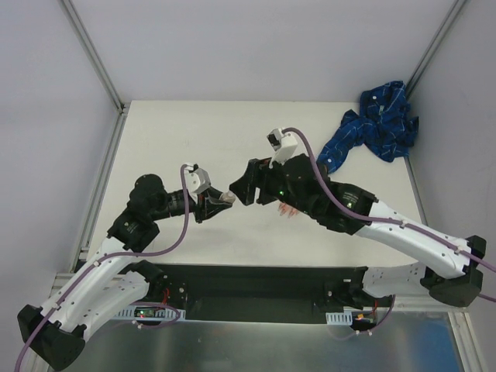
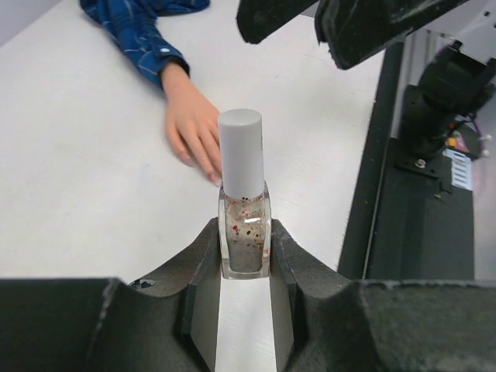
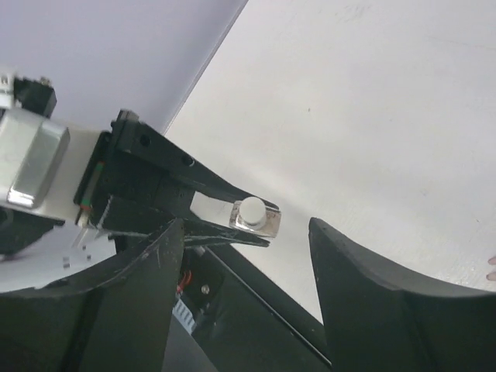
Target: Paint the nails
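Observation:
My left gripper [image 2: 244, 246] is shut on a small clear polish bottle [image 2: 243, 221] with red glitter and a grey-white cap [image 2: 240, 147], held upright above the table. The flesh-coloured mannequin hand [image 2: 191, 122] lies palm down behind it, and its nails [image 2: 211, 177] are tiny at the fingertips. In the top view the left gripper [image 1: 220, 200] faces my open right gripper [image 1: 242, 188], a short gap apart. The right arm covers most of the hand, so only the fingertips [image 1: 288, 211] show. In the right wrist view the open right gripper [image 3: 244, 232] looks at the capped bottle [image 3: 254, 215].
The blue patterned sleeve [image 1: 378, 128] lies bunched at the table's back right and also shows in the left wrist view [image 2: 132, 27]. Grey walls stand on the left, back and right. The black base rail [image 1: 256, 283] runs along the near edge.

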